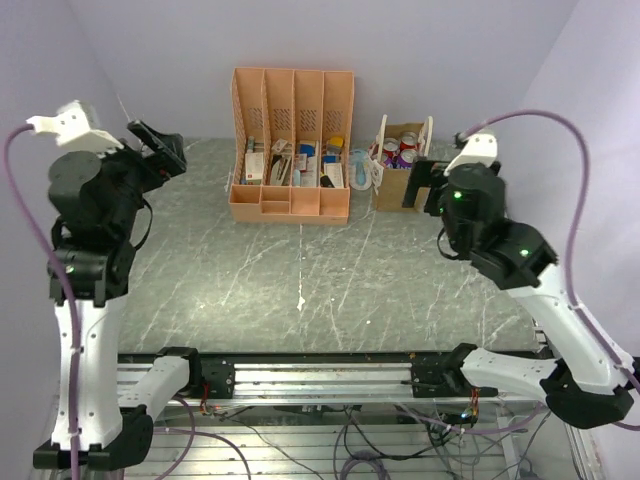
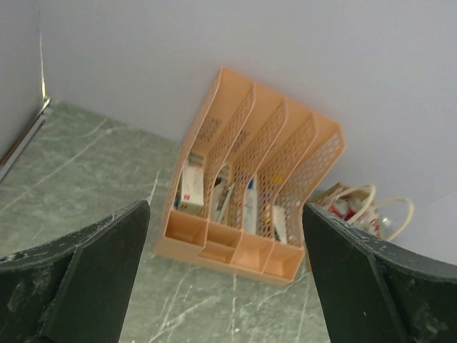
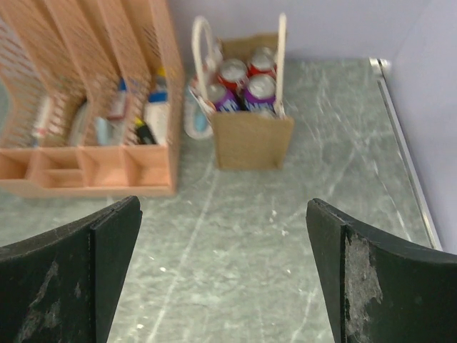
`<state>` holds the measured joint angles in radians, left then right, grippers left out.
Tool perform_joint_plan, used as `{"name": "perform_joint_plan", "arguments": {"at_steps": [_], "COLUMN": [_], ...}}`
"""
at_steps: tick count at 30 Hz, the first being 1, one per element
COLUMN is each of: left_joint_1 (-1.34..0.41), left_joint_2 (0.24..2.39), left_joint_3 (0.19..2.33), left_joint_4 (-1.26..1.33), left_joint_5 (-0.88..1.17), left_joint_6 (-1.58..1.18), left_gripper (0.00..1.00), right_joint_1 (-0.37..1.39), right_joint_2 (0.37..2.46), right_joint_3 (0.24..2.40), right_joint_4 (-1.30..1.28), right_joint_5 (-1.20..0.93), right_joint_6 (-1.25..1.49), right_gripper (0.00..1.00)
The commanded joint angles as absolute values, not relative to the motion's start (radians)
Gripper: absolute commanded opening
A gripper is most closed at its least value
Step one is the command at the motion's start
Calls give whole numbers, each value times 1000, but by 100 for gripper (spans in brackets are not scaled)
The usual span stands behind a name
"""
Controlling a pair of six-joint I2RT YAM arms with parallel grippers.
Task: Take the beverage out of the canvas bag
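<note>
From above, a grey-green marbled table [image 1: 330, 290] carries three things along its far edge, against a pale lilac wall. Left of centre stands a salmon-pink slotted plastic desk organizer [image 1: 292, 150], its four upright compartments filled with small boxes and papers. To its right, past a light-blue item, sits the small boxy tan-brown canvas bag [image 1: 397, 185] with two whitish loop handles, upright and open at the top. Inside it, the silver tops of several red and purple beverage cans [image 1: 403, 148] are showing. The left gripper [image 1: 160, 145] is raised above the far left of the table, well apart from the organizer. The right gripper [image 1: 420, 185] is raised high above the table, clear of the bag. In the left wrist view, two black fingers [image 2: 100, 264] stand wide apart with nothing between them, so this gripper is released. The organizer appears tilted between them, and the bag peeks out behind its right end. In the right wrist view, the two black fingers [image 3: 371, 279] are likewise spread wide and hold nothing. The bag stands ahead of them on the table, clear of both fingers. Four cans stand upright inside it, two purple in front and two red behind.
</note>
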<state>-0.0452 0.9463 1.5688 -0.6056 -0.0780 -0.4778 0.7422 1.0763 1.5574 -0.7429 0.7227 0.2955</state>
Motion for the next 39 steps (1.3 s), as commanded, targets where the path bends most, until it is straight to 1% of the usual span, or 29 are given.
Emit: {"name": "perform_joint_plan", "arguments": {"at_steps": [1, 3, 8, 14, 17, 23, 27, 30, 35, 39], "left_joint_1": [-50, -52, -56, -58, -62, -70, -73, -75, -75, -76], "left_joint_2": [935, 932, 929, 945, 958, 980, 1003, 1018, 1022, 1020], "left_joint_3": [1414, 1327, 1140, 1003, 966, 927, 924, 927, 924, 927], "left_joint_4": [-427, -366, -220, -86, -26, 73, 111, 126, 152, 151], "left_joint_5": [-65, -54, -9, 91, 148, 242, 281, 300, 321, 314], "left_joint_6": [-433, -419, -381, -353, -342, -335, -325, -319, -312, -302], "left_gripper": [98, 98, 98, 98, 98, 98, 98, 98, 98, 98], "right_joint_1": [699, 679, 635, 592, 561, 496, 443, 426, 414, 411], "right_joint_2": [1049, 1046, 1069, 1076, 1114, 1268, 1391, 1501, 1689, 1823], "right_joint_3": [1350, 1242, 1069, 926, 911, 965, 1046, 1125, 1336, 1484], "right_joint_4": [-591, -544, -479, -342, -294, -191, -105, -54, -66, -108], "right_joint_5": [765, 771, 758, 671, 619, 513, 417, 389, 382, 416], "right_joint_6": [323, 328, 339, 302, 300, 280, 262, 208, 141, 88], "right_gripper": [100, 100, 100, 100, 100, 100, 100, 99, 95, 88]}}
